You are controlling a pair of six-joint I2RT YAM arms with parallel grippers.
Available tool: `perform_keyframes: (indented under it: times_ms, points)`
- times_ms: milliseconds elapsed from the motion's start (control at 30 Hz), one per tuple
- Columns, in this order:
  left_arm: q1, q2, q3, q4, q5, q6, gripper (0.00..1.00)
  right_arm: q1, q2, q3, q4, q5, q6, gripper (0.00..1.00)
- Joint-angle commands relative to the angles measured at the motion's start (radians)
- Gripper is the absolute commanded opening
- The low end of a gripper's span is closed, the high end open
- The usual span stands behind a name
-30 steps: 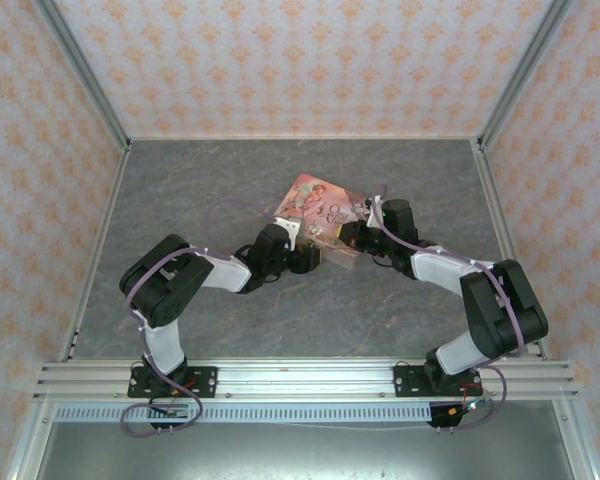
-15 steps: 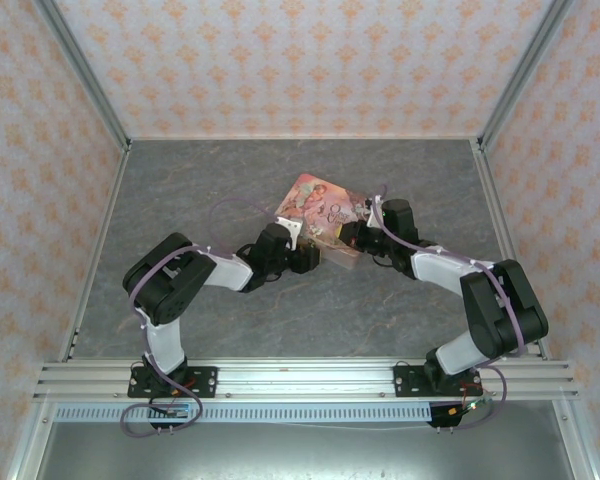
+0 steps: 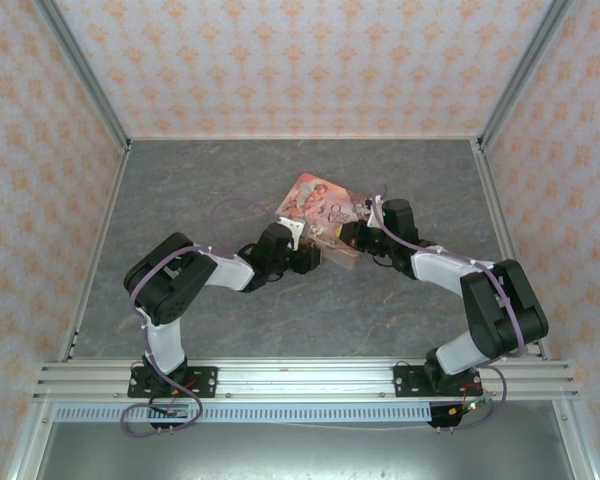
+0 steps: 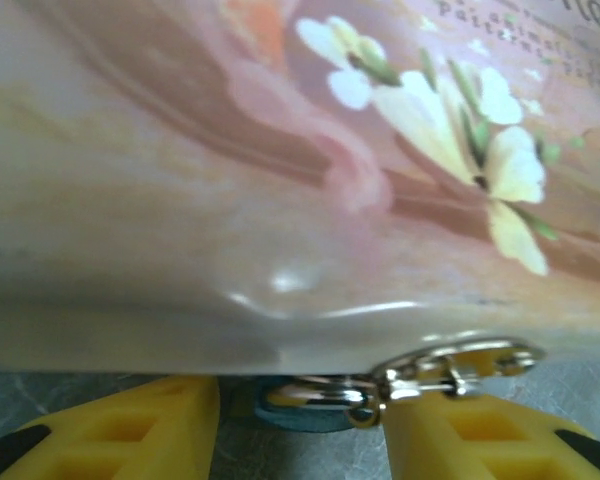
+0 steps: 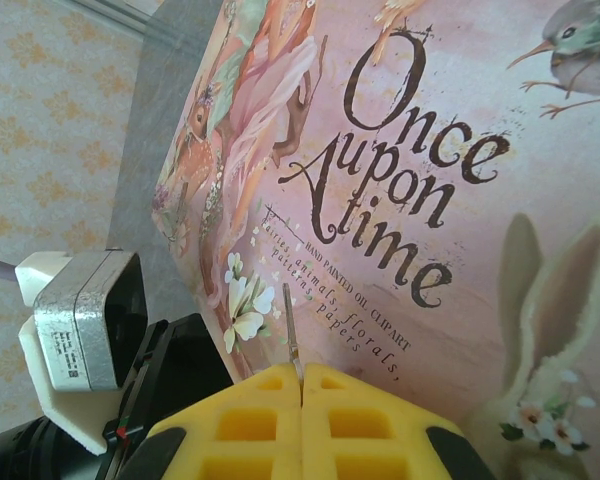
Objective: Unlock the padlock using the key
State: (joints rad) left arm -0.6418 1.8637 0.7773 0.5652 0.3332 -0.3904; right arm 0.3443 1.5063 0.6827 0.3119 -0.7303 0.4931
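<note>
left wrist view: left gripper's (image 4: 300,425) yellow jaws stand apart at the bottom edge, with the teal padlock (image 4: 295,408) between them under the pink tin's (image 4: 180,220) rim. right wrist view: right gripper's (image 5: 300,388) jaws are pressed together on the thin key (image 5: 293,345), bottom centre. top view: the tin lies mid-table (image 3: 200,200).

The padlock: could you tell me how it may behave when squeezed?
The padlock seems to hang by its thin shackle from the tin's clasp, so it will probably swing rather than stay put. It is small between the left fingers, so likely light and easy to twist askew.
</note>
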Motion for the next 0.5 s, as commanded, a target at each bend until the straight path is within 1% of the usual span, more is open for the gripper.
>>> perform_keyframes:
  times_ms: [0, 133, 467]
  points:
    - [-0.011, -0.004, 0.031, 0.018, 0.008, 0.022, 0.44, 0.002, 0.014, -0.011, -0.062, 0.008, -0.015, 0.00]
    - [-0.015, -0.008, 0.028, 0.018, 0.002, 0.022, 0.41, 0.002, 0.011, -0.011, -0.062, 0.008, -0.013, 0.00]
    - [-0.015, -0.012, 0.027, 0.018, -0.012, 0.013, 0.31, 0.002, 0.003, -0.014, -0.062, 0.008, -0.013, 0.00]
